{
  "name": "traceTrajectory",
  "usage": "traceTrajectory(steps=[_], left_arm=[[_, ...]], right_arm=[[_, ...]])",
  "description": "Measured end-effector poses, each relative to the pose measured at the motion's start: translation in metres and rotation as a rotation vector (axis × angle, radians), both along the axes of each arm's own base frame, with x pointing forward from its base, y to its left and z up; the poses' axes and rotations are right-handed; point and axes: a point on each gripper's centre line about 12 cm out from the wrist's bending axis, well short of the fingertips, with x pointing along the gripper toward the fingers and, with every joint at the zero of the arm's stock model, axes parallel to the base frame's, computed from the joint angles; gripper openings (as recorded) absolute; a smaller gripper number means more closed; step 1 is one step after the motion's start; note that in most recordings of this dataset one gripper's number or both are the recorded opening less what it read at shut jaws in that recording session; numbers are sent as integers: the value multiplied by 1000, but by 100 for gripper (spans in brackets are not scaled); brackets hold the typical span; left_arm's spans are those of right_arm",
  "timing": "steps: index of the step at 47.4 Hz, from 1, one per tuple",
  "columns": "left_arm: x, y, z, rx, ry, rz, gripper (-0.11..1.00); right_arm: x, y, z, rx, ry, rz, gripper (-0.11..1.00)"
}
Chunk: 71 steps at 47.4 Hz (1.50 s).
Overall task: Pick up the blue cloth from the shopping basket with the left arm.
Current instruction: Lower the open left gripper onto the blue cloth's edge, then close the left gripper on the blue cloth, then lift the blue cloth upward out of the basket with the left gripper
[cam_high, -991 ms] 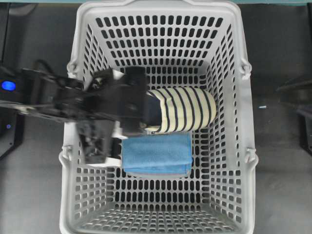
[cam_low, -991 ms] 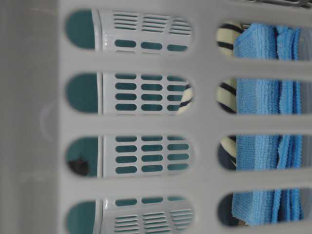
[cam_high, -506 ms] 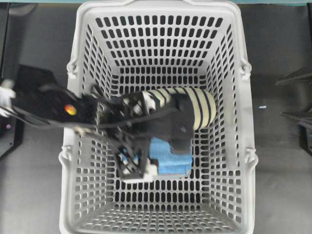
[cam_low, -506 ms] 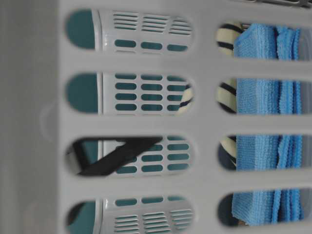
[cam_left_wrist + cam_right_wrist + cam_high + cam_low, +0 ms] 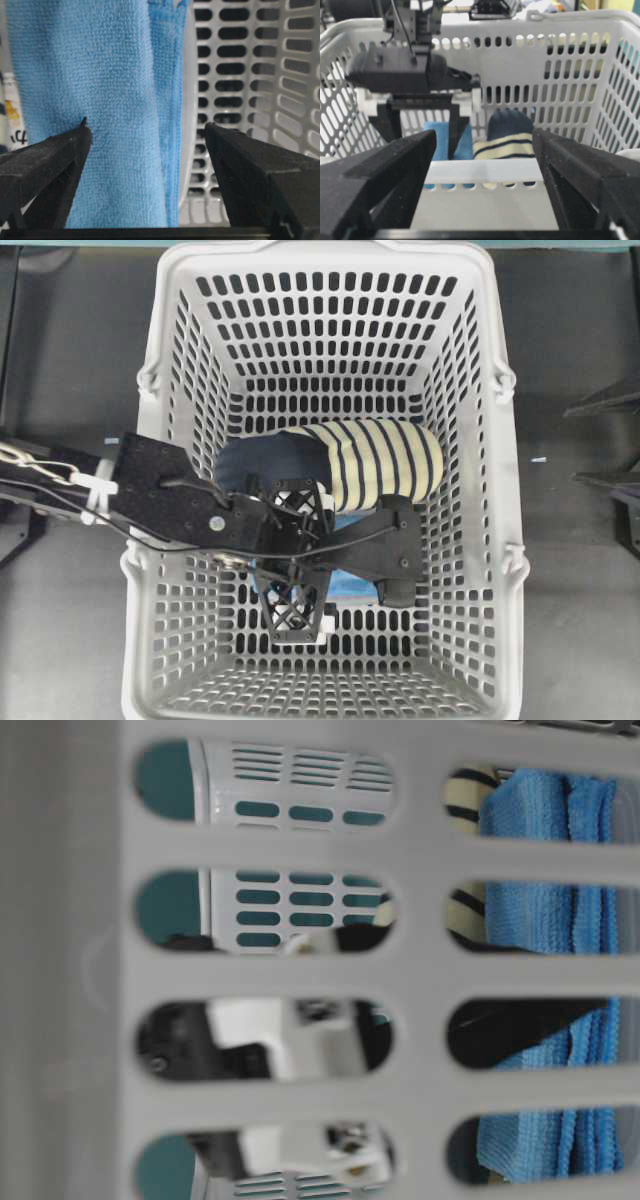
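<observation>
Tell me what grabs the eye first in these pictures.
The black left arm plunging into the light-grey shopping basket, its left gripper open over the blue cloth on the basket floor. Just beside the cloth lies a cream-and-navy striped slipper.

The striped slipper and the dark tabletop

The cream-and-navy slipper (image 5: 370, 465) lies on its side across the middle, toe end to the right, dark navy opening facing left. Around everything there's a dark grey table (image 5: 580, 620), with one tiny light speck on its right side.
</observation>
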Motion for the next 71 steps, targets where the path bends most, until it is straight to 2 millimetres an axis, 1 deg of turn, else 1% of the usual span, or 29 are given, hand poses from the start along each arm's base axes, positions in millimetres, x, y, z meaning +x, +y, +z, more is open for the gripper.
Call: traceTrajectory(steps=[9,19,25,30,36,38,45,47,50,53,59,62,66,71], left_arm=[[2,0,2,1,-6,0,89],[6,0,10,1,-27,-7,89],[5,6,9,3,-21,4,89],[2,15,3,6,-5,22,89],[-4,24,-13,7,16,42,88],[-6,25,-15,7,13,42,88],[-8,19,-16,3,-8,28,84],[-9,19,-16,3,-6,28,81],[-8,19,-16,4,-10,26,70],[-8,16,-14,2,-14,23,54],[-7,7,-10,2,-19,2,20],[-7,4,-4,2,-22,-5,8],[-4,2,13,-1,-46,-10,7],[0,2,47,-6,-86,-12,7]], right_arm=[[-1,0,1,0,-6,-2,75],[-2,0,-1,0,-5,0,75],[-2,0,-1,0,-3,0,75],[-2,0,-1,0,-5,-2,75],[-2,0,-2,0,-2,0,75],[-2,0,-2,2,-2,0,75],[-2,0,-2,3,-1,0,75],[-2,0,-2,0,-2,-2,75],[-2,0,-2,2,-2,0,75],[-2,0,-3,2,0,-2,75],[-2,0,-4,1,3,0,75],[-2,0,-4,3,3,0,75],[-2,0,-4,3,2,0,75],[-2,0,-4,3,3,0,75]])
